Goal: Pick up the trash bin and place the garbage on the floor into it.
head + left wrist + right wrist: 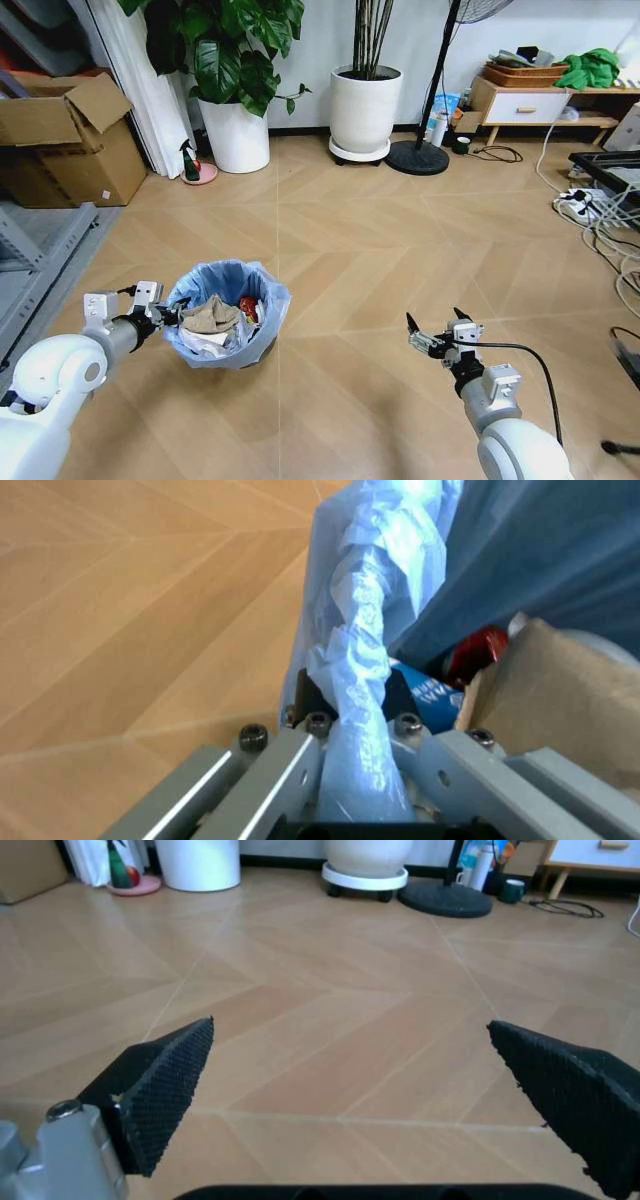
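- The small round dark trash bin (228, 312), lined with a crinkled light-blue plastic bag (362, 697), hangs above the wooden herringbone floor (370, 260) in front of the robot, toward its left side.
- Inside the bin lies the garbage (222, 320): a crumpled brownish-grey wad on top, white paper beneath it, and a red wrapper (476, 652) against the far inner wall; the left wrist view also shows a blue printed packet (432, 694) and a brown cardboard-like piece (555, 697).
- The left gripper (166, 314) is at the bin's left rim, its metal fingers (272, 780) clamped on the bunched bag edge.
- The right gripper (436, 325) hovers above bare floor on the robot's right, well apart from the bin, its black textured fingertips (160, 1091) spread wide with nothing between them.
- Farther back stand two large white plant pots (364, 108), a black fan base (418, 157), a green bottle on a pink dish (192, 166), and a cardboard box (70, 140) at the left.
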Controlling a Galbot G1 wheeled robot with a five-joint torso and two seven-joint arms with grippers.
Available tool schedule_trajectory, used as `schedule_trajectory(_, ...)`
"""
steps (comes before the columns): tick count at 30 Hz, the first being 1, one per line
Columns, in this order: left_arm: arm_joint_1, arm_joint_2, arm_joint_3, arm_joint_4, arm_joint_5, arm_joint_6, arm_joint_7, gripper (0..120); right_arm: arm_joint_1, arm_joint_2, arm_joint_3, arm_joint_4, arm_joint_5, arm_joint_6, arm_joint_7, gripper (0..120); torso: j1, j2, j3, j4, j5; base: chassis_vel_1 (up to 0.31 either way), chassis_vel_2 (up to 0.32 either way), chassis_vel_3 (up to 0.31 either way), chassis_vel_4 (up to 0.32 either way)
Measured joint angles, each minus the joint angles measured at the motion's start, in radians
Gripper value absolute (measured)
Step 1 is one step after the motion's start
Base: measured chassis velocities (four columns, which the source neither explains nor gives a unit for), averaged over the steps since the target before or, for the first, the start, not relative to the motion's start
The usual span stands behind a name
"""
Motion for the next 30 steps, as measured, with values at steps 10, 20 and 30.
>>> schedule_trajectory(10,0.000,-0.002,0.001,0.002,0.001,0.000,0.001,0,0.008,-0.001,-0.001,-0.014,0.011,0.012,-0.010,100,0.000,0.000,0.000,0.0002,0.0003,0.199,-0.203,-0.200,0.201)
schedule_trajectory(20,0.005,-0.011,0.001,-0.002,0.001,0.000,-0.001,0,0.011,-0.003,0.001,-0.023,0.023,0.019,-0.010,100,0.000,0.000,0.000,0.0000,0.0003,0.004,0.003,0.008,0.004)
schedule_trajectory(30,0.019,-0.016,0.000,-0.005,0.005,0.000,-0.003,0,-0.009,-0.001,0.008,-0.026,0.025,0.034,-0.013,100,0.000,0.000,0.000,0.0001,0.0001,-0.005,0.006,0.003,-0.003)
